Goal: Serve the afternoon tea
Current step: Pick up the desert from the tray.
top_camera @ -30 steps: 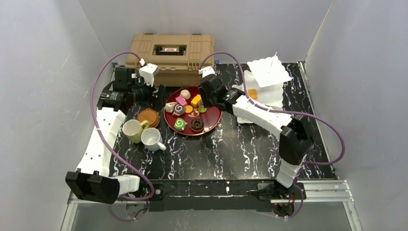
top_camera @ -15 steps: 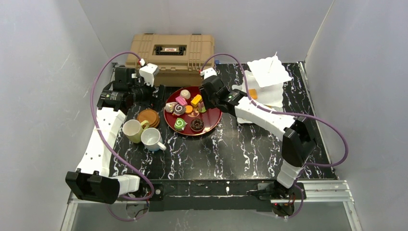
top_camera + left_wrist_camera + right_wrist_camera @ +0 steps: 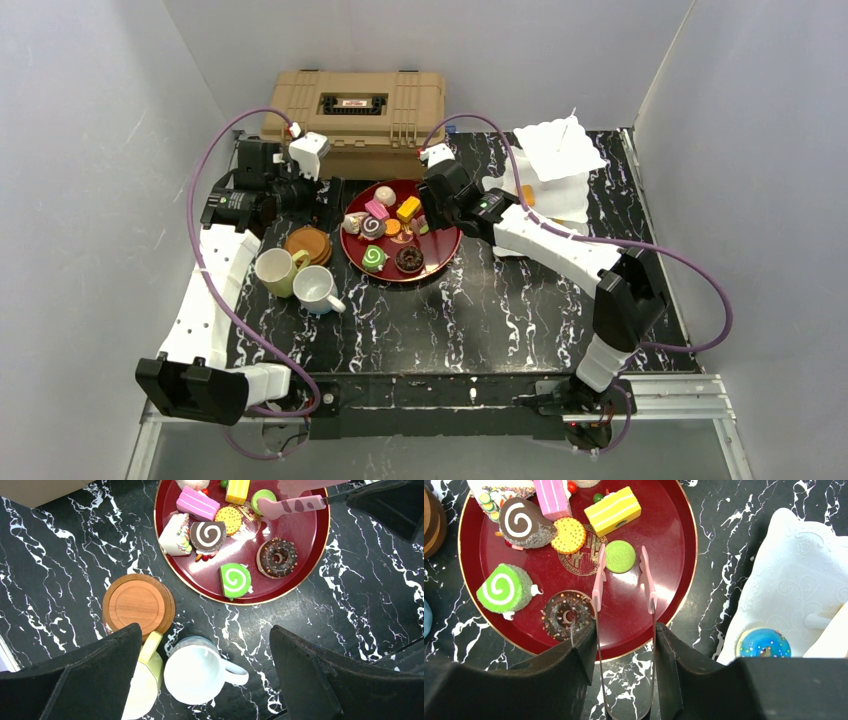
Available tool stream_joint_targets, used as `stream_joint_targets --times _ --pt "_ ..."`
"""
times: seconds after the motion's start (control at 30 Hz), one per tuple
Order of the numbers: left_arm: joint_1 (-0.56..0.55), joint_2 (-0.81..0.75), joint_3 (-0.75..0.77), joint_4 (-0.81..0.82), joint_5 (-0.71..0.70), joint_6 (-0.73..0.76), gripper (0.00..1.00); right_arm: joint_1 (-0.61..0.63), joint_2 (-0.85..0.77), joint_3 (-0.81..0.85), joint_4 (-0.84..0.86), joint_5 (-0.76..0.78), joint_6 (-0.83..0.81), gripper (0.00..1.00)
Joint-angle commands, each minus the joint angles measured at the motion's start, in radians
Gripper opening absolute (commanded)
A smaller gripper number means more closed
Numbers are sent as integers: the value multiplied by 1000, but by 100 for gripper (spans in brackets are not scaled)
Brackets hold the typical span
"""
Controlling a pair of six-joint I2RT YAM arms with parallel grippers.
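A red round tray (image 3: 634,610) holds toy pastries: chocolate donut (image 3: 566,615), green swirl roll (image 3: 504,589), brown swirl roll (image 3: 521,522), yellow cake slice (image 3: 614,511) and a flat green cookie (image 3: 619,556). My right gripper (image 3: 624,630) is shut on metal tongs (image 3: 599,575). Their pink tips stand open on either side of the green cookie. My left gripper (image 3: 204,630) is open and empty, high above the white mug (image 3: 195,675) and pale yellow mug (image 3: 135,690). Stacked brown coasters (image 3: 137,602) lie beside the mugs.
A white tiered stand (image 3: 555,160) at the back right carries a blue donut (image 3: 764,642) on its lower plate. A tan ribbed toolbox (image 3: 355,110) stands at the back behind the tray. Grey walls close in both sides.
My right arm has shifted slightly right and to the front, carrying the tongs a little across the tray. The left arm, mugs and coasters have not moved.
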Motion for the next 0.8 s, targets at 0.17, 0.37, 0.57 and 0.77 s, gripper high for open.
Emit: stream_joint_targets --times 0.17,0.37,0.57,0.77 --pt "4 -27 33 -29 28 -4 98 0 -18 -22 51 17 -3 52" --pt "4 -28 41 -30 31 -7 98 -9 -6 -28 57 15 -9 52" --pt "4 -26 44 -30 31 -6 98 -15 -2 -41 73 -47 4 52" --pt "4 -23 46 -30 37 -13 98 -14 -15 -75 83 -91 11 52"
